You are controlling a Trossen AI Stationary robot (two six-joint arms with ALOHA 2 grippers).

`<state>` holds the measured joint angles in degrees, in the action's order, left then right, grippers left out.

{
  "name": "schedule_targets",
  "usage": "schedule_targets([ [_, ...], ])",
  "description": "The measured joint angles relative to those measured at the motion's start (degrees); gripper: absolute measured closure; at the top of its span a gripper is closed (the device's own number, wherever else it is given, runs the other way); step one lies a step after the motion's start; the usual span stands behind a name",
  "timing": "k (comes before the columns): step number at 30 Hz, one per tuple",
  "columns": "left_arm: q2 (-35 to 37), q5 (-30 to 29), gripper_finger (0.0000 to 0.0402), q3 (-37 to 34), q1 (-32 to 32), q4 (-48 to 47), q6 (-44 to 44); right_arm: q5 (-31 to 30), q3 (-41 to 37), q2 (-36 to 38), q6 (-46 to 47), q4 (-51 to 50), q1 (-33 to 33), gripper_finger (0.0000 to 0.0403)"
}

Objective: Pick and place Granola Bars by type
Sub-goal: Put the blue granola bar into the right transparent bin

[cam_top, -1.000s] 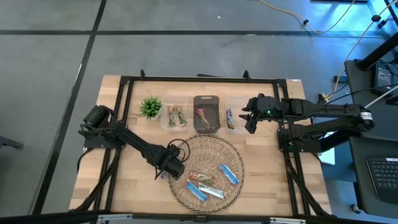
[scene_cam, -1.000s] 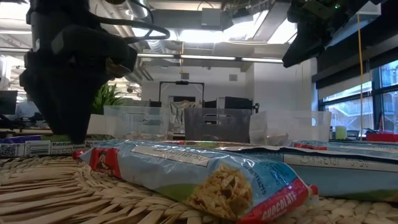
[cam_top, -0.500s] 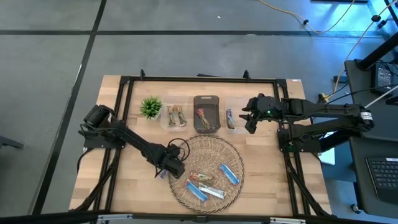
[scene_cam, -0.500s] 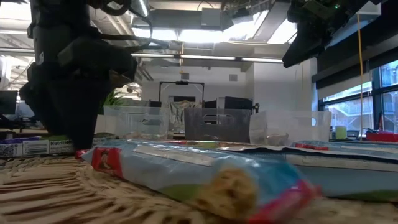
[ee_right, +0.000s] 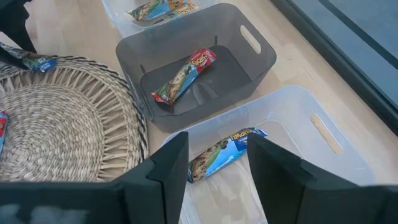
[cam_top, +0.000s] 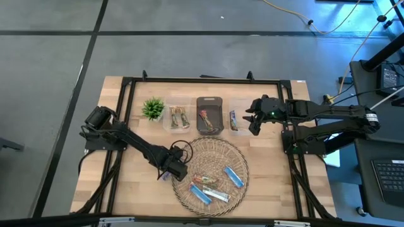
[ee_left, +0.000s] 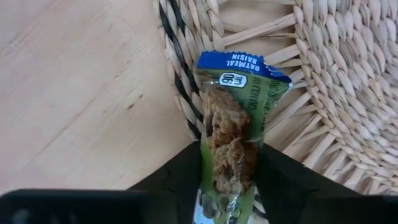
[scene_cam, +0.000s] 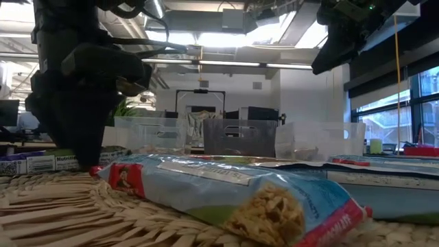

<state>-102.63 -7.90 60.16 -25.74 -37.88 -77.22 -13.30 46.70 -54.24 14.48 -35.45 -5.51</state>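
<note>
1. Broadly, the bench (cam_top: 132, 183) carries a round wicker basket (cam_top: 235, 155) at the front and three bins along the back, beside a small potted plant (cam_top: 153, 108).
2. Compared with a second ago, the left gripper (cam_top: 176, 169) sits at the same basket edge, but in the low view the blue bar (scene_cam: 233, 199) nearest the camera has shifted slightly. I judge a pick is just under way.
3. That left gripper is closed on a green-tan bar (ee_left: 233, 134), wrapper pinched between its fingers (ee_left: 177, 180) over the basket rim.
4. Above the right-hand bin hangs the right gripper (ee_right: 214, 163), fingers parted and holding nothing, unmoved since then.
5. Left clear bin (cam_top: 168, 123): two green-tan bars (cam_top: 179, 117), the likely home for the held one.
6. Middle grey bin (ee_right: 255, 65): one red-multicolour bar (ee_right: 185, 76).
7. Right clear bin (ee_right: 323, 134): one blue bar (ee_right: 227, 151).
8. Several bars, mostly blue, are left in the basket (cam_top: 213, 183).
</note>
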Motion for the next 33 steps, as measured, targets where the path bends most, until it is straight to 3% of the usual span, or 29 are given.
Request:
schedule_targets([
  [7,0.54,0.48,0.0330,-0.02,0.02,-0.11,2.45,0.00,0.00,0.00,0.00,0.01,-0.01,0.0237],
  [13,4.38,0.28,0.0344,-0.11,0.11,-2.56,2.82,0.00,0.00,0.00,-0.02,0.17,0.01,0.0237],
  [19,11.50,-7.31,0.0343,-0.11,1.08,-0.24,5.37,4.72,-0.02,-0.02,-1.86,3.39,0.01,0.0237],
  [27,19.72,-28.10,0.0344,-0.11,4.57,21.43,27.72,23.14,-0.02,-0.02,-7.67,17.83,1.12,0.0237],
  [33,20.03,-29.11,0.0346,-0.07,8.65,50.51,52.85,26.03,-0.02,-0.02,-7.67,27.29,3.53,0.0237],
])
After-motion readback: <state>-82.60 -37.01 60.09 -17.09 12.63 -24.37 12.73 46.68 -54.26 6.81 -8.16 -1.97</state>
